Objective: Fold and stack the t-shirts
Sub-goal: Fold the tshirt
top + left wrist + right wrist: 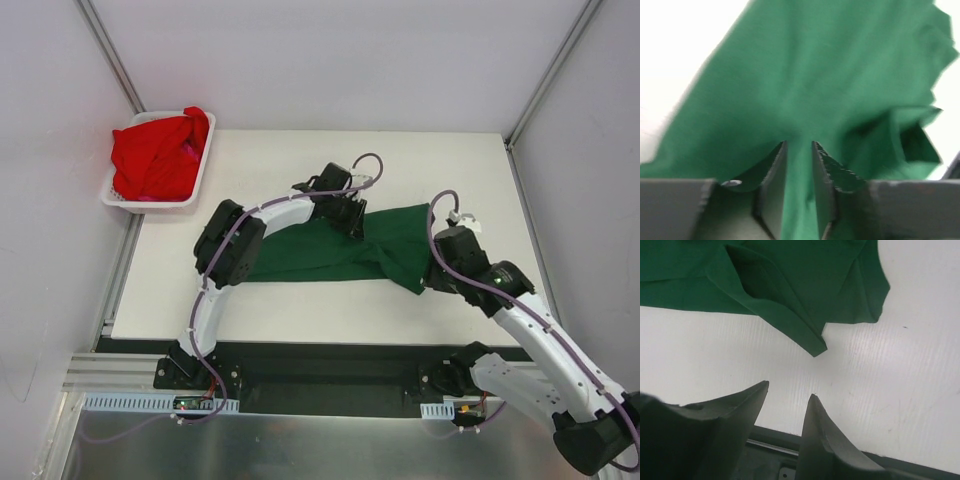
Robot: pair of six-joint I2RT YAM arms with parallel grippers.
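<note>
A dark green t-shirt (330, 252) lies partly bunched on the middle of the white table. My left gripper (352, 222) is slightly open over a fold of its upper edge; in the left wrist view green cloth (810, 75) runs between the jaws (799, 150). My right gripper (432, 280) is open and empty, just off the shirt's lower right corner; in the right wrist view the shirt's corner (810, 340) lies ahead of the gripper (789, 390). Red t-shirts (155, 155) are heaped in the white basket (205, 165) at the far left.
The basket sits on the table's far left corner. Grey walls and metal frame posts (110, 55) enclose the table. A black strip (330, 355) runs along the near table edge by the arm bases.
</note>
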